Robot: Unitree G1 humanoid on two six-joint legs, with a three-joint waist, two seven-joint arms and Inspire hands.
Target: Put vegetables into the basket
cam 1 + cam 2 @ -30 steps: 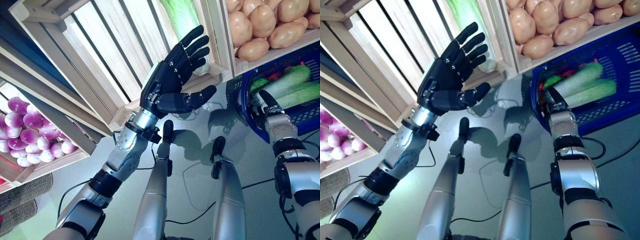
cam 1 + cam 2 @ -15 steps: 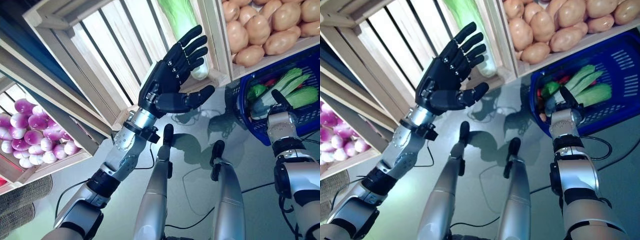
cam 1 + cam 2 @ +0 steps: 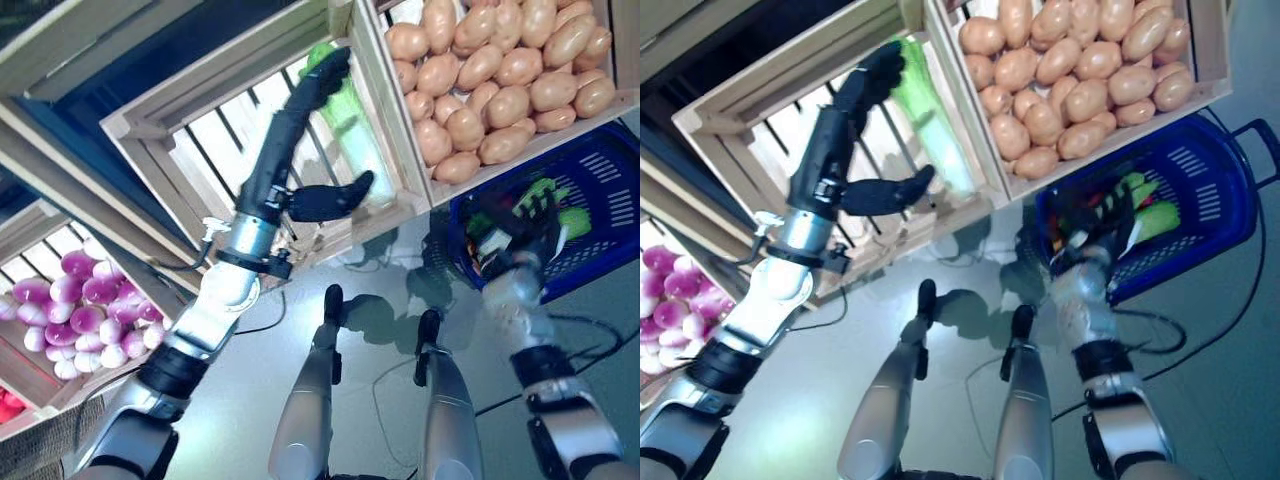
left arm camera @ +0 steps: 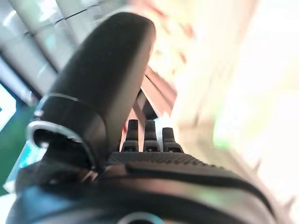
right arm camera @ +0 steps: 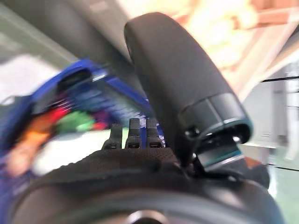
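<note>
The slatted wooden crate (image 3: pixel 215 140) is holding one long pale-green cabbage (image 3: pixel 355 140), lying against the wall it shares with the potato crate (image 3: pixel 500 75). Beside that, on the floor, the blue basket (image 3: pixel 1210 205) is already carrying several vegetables (image 3: pixel 1140 215): green ones, with something red and orange among them. So the task is looking partly done, and the cabbage in the slatted crate appears to be the next piece to go across, though nothing is lifted yet.

The left robot hand (image 3: pixel 300 130) is reaching up into the slatted crate with its fingers straight and the thumb standing out sideways; the fingertips are just beside the cabbage's leafy end, and I cannot tell whether they are touching it. The right robot hand (image 3: pixel 525 225) is hanging over the basket with its fingers spread and gripping nothing.

The head views are showing the purple onions (image 3: pixel 70 310) in a lower crate at the far left, and the right eye view alone is taking in the basket's dark handle (image 3: pixel 1262 150). The wrist views are giving only each hand's straight fingers from close by, with the basket's blue wall (image 5: pixel 79 93) showing past the right one.
</note>
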